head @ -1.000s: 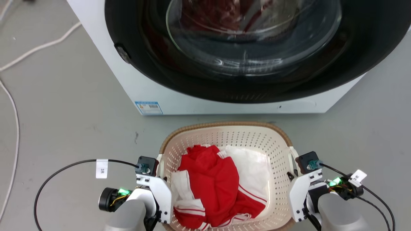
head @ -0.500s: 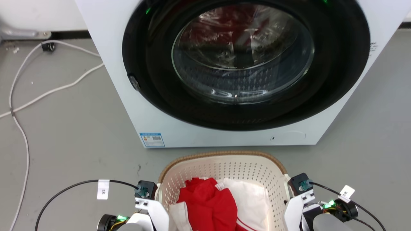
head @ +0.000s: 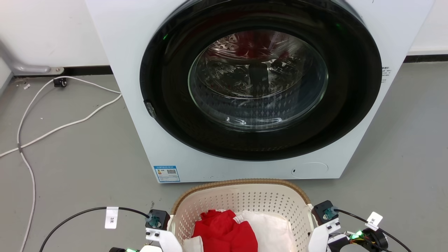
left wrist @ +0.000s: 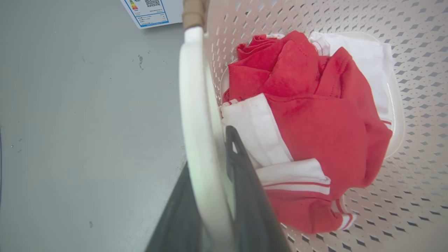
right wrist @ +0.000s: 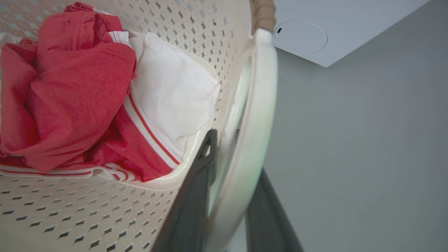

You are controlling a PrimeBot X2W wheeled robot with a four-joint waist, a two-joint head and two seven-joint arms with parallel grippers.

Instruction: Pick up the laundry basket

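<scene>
Washing machine (head: pixel 140 52): white, front-loading, straight ahead of me. Its round dark door (head: pixel 350 105) is closed, with the drum showing through the glass.

Floor (head: pixel 77 164): grey, scuffed in spots.

Laundry basket (head: pixel 241 197): cream and perforated with a brown woven rim. It sits between my two arms, just short of the machine's front bottom edge. I cannot tell whether its base rests on the floor or hangs clear of it.

Red garment (left wrist: pixel 315 115): white-striped trim, bunched up, heaped from the basket's middle toward its left wall. White cloth (right wrist: pixel 171 91): lies beside and partly under the red one, toward the basket's right wall and far right corner.

Left gripper (left wrist: pixel 208 148): clamped across the basket's left handle (left wrist: pixel 196 105), one dark finger inside the wall against the clothes, the other outside over the floor. Right gripper (right wrist: pixel 236 152): same grasp on the right handle (right wrist: pixel 259 105), one finger inside, one outside.

White cable (head: pixel 70 123): trails over the floor left of the machine, toward the wall.

Blue-edged label (head: pixel 167 173): on the machine's front, at its lower left corner.
</scene>
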